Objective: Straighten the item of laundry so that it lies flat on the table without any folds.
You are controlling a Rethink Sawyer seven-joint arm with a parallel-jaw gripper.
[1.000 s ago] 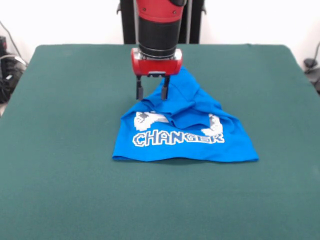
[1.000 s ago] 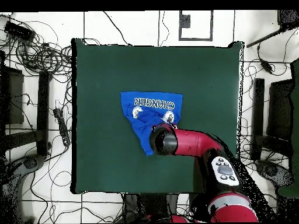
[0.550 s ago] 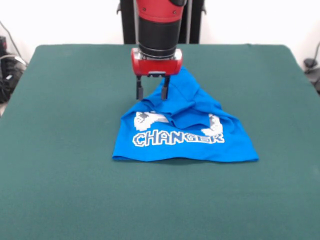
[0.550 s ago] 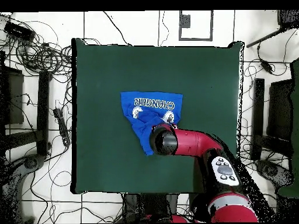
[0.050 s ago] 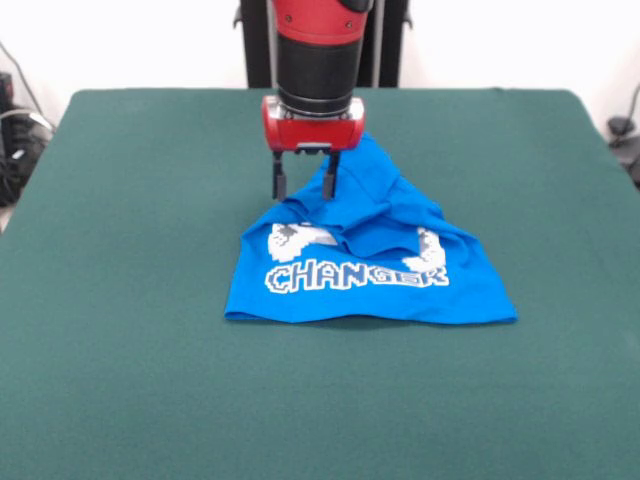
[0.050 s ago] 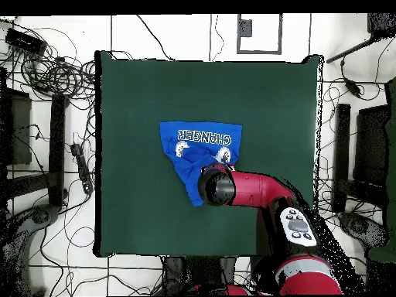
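The item of laundry [image 5: 380,265] is a bright blue T-shirt with white "CHANGER" lettering, lying crumpled near the middle of the dark green table [image 5: 120,300]. Its far part is bunched into folds and tapers to a point behind the arm; the near hem lies flat. My gripper [image 5: 301,187] hangs just above the shirt's far left folds, open, with both dark fingers apart and nothing between them. In the overhead view the shirt [image 6: 193,143] shows beside the red arm, whose wrist [image 6: 218,187] covers the gripper and part of the cloth on the table [image 6: 131,93].
Green table surface extends widely on every side of the shirt. Cables and stands [image 6: 46,69] lie on the floor around the table, beyond its edges.
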